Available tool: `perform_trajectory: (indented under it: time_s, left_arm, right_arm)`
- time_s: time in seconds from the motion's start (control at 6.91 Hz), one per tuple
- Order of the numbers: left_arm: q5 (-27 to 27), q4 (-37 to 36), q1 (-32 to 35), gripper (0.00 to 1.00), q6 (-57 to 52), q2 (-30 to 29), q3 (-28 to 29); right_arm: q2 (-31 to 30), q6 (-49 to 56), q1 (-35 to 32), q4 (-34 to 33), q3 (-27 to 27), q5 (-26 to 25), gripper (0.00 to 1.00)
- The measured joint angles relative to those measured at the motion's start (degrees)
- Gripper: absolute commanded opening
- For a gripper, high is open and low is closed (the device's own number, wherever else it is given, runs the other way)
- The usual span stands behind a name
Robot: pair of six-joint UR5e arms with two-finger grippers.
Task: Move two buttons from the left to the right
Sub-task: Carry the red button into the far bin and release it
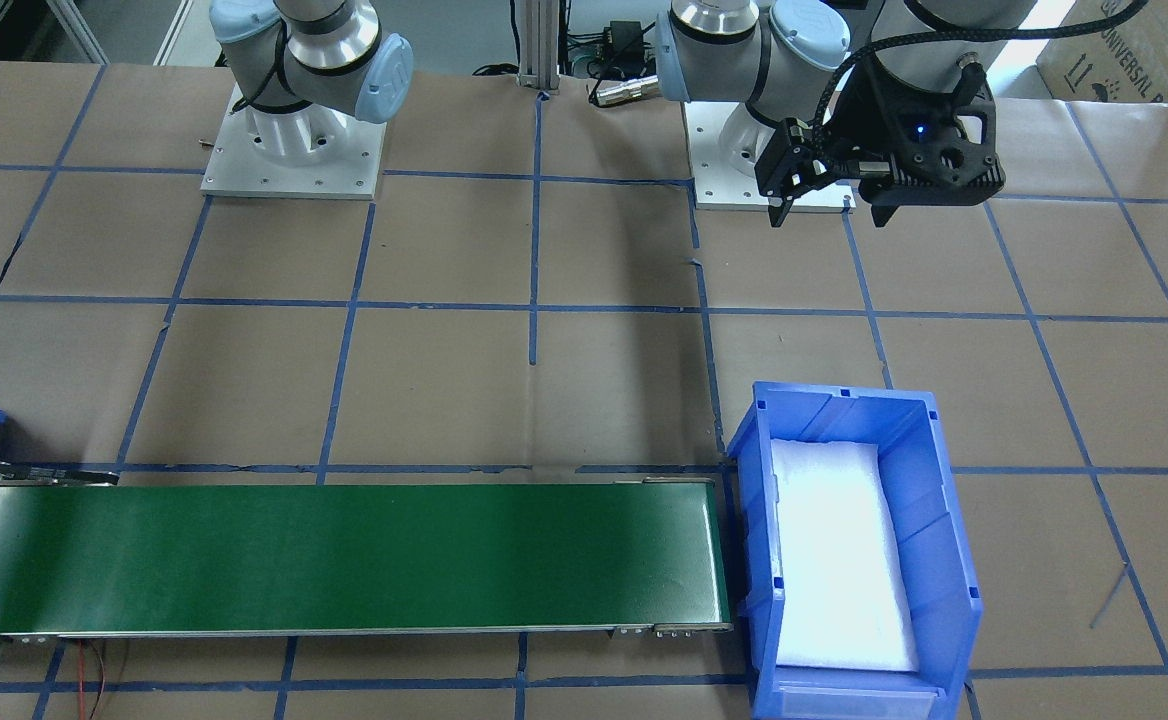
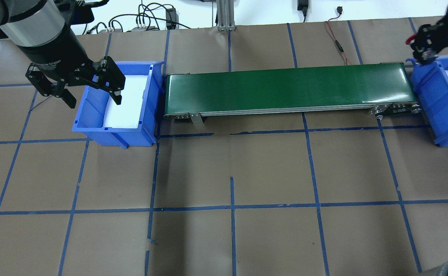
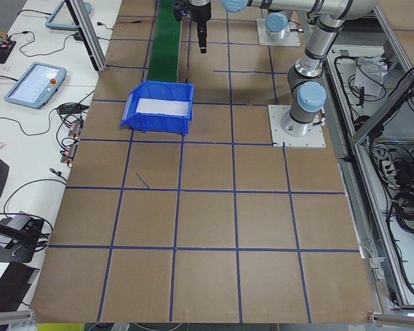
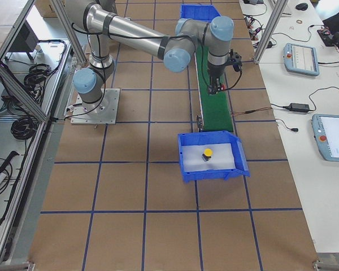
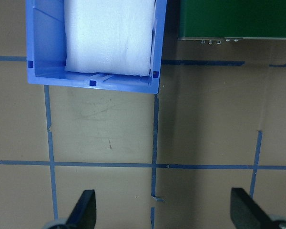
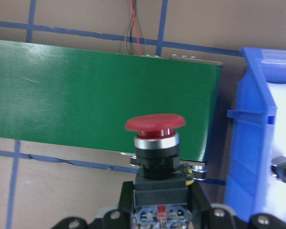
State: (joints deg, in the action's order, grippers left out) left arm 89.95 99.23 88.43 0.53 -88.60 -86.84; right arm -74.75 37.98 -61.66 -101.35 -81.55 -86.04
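My right gripper [image 6: 159, 202] is shut on the black-grey body of the red-capped button [image 6: 155, 125] and holds it on its side. It is above the right end of the green conveyor belt [image 6: 86, 90], just beside the right blue bin [image 6: 250, 143]. In the overhead view this gripper [image 2: 425, 48] is at the bin's far-left corner. The yellow-capped button [image 4: 207, 153] lies on white foam inside the right bin [image 4: 212, 172]. My left gripper [image 2: 89, 90] is open and empty, raised over the bare table beside the left blue bin [image 2: 93, 115], which holds only white foam.
The conveyor belt [image 2: 285, 86] runs between the two bins with nothing on it. The table is brown paper with a blue tape grid. Cables lie behind the belt at the table's far edge [image 2: 335, 38].
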Motion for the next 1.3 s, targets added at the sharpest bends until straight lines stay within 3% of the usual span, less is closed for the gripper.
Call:
perform_trajectory:
  time_s: [0.43,0.72,1.3]
  left_arm:
    - [-0.02,0.0,0.0,1.0,0.0,0.0,0.0]
    - [0.0,0.0,0.01,1.0,0.0,0.0,0.0]
    - [-0.04,0.0,-0.01,1.0,0.0,0.01,0.0]
  right_arm:
    - [7.95,19.1,13.1,-1.84,5.15,0.38,0.04]
    - [11.47,21.6,14.82,-3.49,5.96,0.35,0.05]
    - [11.88,20.84,15.04,-4.32,2.91,2.38,0.07]
